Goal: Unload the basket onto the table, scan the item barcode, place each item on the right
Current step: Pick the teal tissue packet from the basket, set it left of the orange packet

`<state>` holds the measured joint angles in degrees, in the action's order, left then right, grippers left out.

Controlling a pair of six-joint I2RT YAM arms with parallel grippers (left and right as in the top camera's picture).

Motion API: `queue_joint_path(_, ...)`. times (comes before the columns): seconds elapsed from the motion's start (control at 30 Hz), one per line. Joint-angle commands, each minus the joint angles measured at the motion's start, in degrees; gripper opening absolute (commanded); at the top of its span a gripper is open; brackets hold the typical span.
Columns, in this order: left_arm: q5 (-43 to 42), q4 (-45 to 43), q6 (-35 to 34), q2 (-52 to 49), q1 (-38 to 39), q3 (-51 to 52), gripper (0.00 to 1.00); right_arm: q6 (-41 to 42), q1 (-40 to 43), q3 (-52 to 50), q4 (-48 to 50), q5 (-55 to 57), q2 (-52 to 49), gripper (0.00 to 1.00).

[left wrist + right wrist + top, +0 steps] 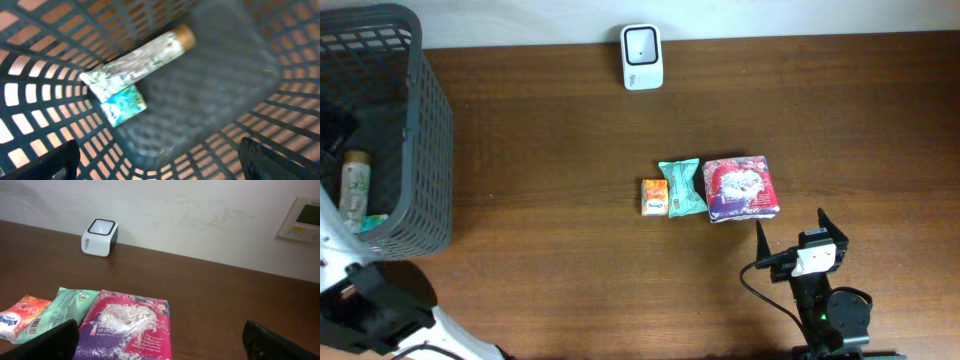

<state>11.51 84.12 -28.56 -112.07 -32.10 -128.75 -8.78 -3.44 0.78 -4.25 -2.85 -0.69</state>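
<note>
Both my grippers stand wide and empty: the left gripper (161,161) hangs inside the basket (45,100) above a tube (135,62) and a small teal packet (122,106). The right gripper (791,224) waits near the purple packet (741,188). That packet lies mid-tabletop (540,120) against the green packet (682,188), with the orange packet (654,196) next along and the scanner (642,56) well apart by the wall. My worry is that closing on the purple packet drags its green neighbour along, or that the soft wrapper buckles and hides the barcode.

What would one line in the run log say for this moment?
left pincer open above basket holding tube, teal packet | right pincer open near purple pack | scanner at far table edge
</note>
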Motion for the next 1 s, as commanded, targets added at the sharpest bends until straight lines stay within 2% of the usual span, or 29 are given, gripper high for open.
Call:
queue_joint_path(0.0, 1.84, -3.41, -1.18, 0.0, -2.51, 6.23, 0.99, 0.63, -0.31, -0.46, -0.04, 0.09, 0.33, 0.99)
queue_joint_path(0.1, 1.9, -5.57, -1.16, -1.14, -2.97, 12.94, 0.96, 0.63, -0.31, -0.46, -0.04, 0.11, 0.33, 0.99)
queue_joint_path(0.17, 1.86, -9.33, 4.9, -1.49, -2.95, 17.07, 0.9, 0.63, -0.31, -0.46, -0.04, 0.11, 0.33, 0.99)
queue_joint_path(0.23, 2.08, -12.85, 5.29, -1.51, -2.97, 20.68, 0.84, 0.63, -0.31, -0.46, -0.04, 0.09, 0.33, 0.99)
queue_joint_path(0.3, 2.03, -15.17, 5.27, -1.51, -2.95, 23.45, 0.84, 0.63, -0.31, -0.46, -0.04, 0.09, 0.33, 0.99)
queue_joint_path(0.37, 2.05, -18.93, 5.31, -1.51, -2.95, 28.15, 0.75, 0.63, -0.31, -0.46, -0.04, 0.09, 0.33, 0.99)
queue_joint_path(0.5, 5.05, -26.88, 5.31, -1.51, -2.95, 36.83, 0.65, 0.63, -0.31, -0.46, -0.04, 0.09, 0.33, 0.99)
queue_joint_path(0.57, 5.03, -28.63, 6.4, -1.51, -2.97, 38.88, 0.61, 0.63, -0.31, -0.46, -0.04, 0.09, 0.33, 0.99)
queue_joint_path(0.6, 5.03, -29.4, 6.43, -1.51, -2.95, 39.93, 0.54, 0.63, -0.31, -0.46, -0.04, 0.11, 0.33, 0.99)
queue_joint_path(0.87, 8.44, -35.56, 6.38, -1.86, -3.02, 47.15, 0.51, 0.63, -0.31, -0.46, -0.04, 0.09, 0.33, 0.99)
queue_joint_path(0.97, 8.44, -36.3, 6.38, -3.72, -3.02, 48.81, 0.39, 0.63, -0.31, -0.46, -0.04, 0.11, 0.33, 0.99)
